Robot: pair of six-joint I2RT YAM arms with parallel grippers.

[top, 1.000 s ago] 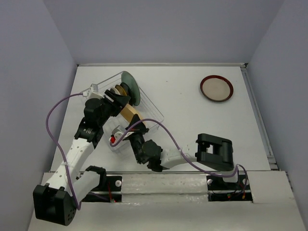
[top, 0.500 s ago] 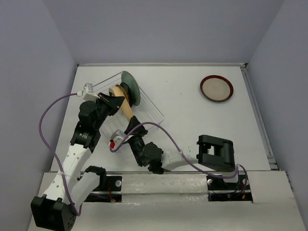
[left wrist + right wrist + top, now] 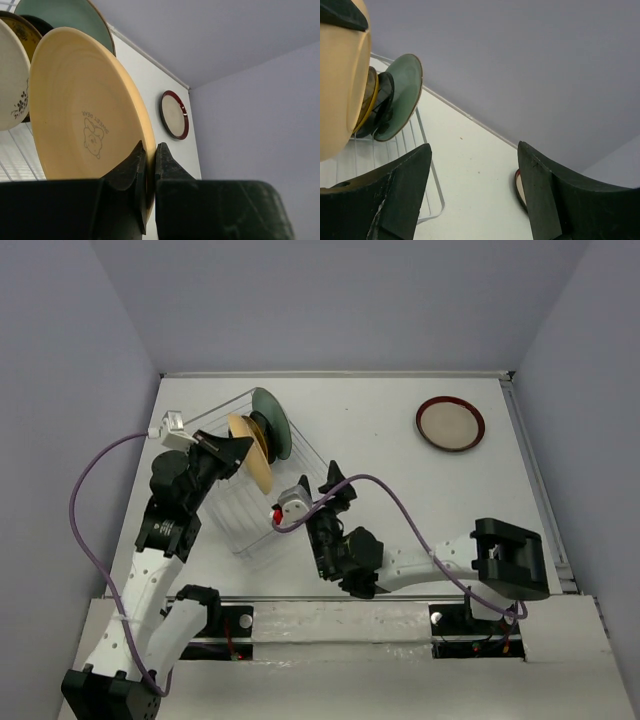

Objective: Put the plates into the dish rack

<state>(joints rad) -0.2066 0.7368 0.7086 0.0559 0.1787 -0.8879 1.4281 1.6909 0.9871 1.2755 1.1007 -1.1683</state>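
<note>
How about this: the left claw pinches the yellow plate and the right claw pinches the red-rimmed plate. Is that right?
Not quite. The right claw pinches nothing: the right wrist view shows its jaws open and empty. The red-rimmed plate lies alone on the table in the top view. The left claw does pinch the yellow plate.

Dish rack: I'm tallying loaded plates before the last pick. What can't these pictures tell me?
- Top view: orange plate and left gripper cover the small plates behind.
- Left wrist: cream plate cut by the left edge; the orange plate's lower rim hidden by the gripper, so seating in the rack is unknown.
- Right wrist: red-rimmed plate mostly behind the right gripper.
</note>
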